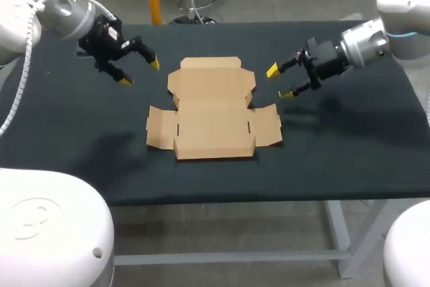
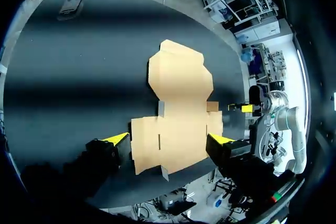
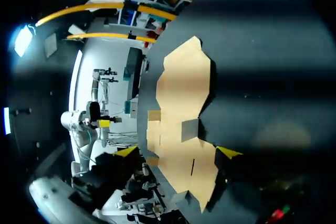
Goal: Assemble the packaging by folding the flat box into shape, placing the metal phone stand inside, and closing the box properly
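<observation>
The flat brown cardboard box (image 1: 211,109) lies unfolded in the middle of the black table, its flaps spread flat. My left gripper (image 1: 140,72) hovers open off the box's far left corner, touching nothing. My right gripper (image 1: 279,81) hovers open off its far right corner, also empty. In the left wrist view the box (image 2: 178,114) lies ahead of and under the open left gripper (image 2: 168,140), with my right gripper (image 2: 244,107) beyond it. In the right wrist view the box (image 3: 184,124) lies under the open right gripper (image 3: 177,151). A small grey metal object (image 2: 71,4), perhaps the phone stand, rests near the table's far corner.
The black table (image 1: 80,146) has bare surface on both sides of the box and in front of it. In the head view my left arm hides the far left corner.
</observation>
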`<action>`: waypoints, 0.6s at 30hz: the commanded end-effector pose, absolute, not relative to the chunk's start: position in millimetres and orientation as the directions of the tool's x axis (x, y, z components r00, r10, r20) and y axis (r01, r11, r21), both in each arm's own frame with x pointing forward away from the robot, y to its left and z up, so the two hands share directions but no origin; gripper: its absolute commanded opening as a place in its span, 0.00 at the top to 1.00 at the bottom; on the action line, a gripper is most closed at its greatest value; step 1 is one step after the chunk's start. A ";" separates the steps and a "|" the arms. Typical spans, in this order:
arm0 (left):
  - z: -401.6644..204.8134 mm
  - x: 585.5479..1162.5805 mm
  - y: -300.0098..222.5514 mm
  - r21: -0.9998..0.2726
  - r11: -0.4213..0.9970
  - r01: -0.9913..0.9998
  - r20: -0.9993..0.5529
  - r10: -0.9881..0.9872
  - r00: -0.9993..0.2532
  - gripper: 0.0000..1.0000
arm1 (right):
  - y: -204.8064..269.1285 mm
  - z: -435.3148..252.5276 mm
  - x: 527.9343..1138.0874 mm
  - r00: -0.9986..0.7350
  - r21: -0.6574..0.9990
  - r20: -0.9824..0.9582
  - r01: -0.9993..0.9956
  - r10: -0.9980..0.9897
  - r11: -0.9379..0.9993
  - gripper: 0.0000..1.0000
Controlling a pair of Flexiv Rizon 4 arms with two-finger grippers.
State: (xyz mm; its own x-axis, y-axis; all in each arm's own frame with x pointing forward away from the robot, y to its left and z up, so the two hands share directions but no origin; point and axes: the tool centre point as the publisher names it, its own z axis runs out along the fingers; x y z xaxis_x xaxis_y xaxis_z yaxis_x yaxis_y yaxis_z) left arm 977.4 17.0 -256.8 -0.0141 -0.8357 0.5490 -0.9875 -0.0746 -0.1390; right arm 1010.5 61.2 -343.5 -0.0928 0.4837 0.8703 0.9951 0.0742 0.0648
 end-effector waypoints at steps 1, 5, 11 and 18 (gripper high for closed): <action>-254.2 988.1 16.2 -0.104 -0.043 -0.994 0.546 -0.838 -0.021 0.00 | 67.2 -354.4 1022.2 -0.101 0.072 0.872 0.994 0.478 0.078 0.00; -251.6 990.8 15.7 -0.105 -0.035 -0.994 0.546 -0.837 -0.029 0.00 | 71.2 -360.1 1033.4 -0.108 0.086 0.866 0.994 0.488 0.067 0.00; -250.1 993.7 17.5 -0.110 -0.031 -0.994 0.542 -0.839 -0.034 0.00 | 77.2 -368.2 1048.7 -0.098 0.093 0.863 0.995 0.495 0.036 0.15; -248.5 997.7 21.5 -0.112 -0.033 -0.993 0.540 -0.841 -0.033 0.00 | 84.9 -381.7 1064.7 -0.060 0.072 0.868 0.997 0.493 -0.005 0.20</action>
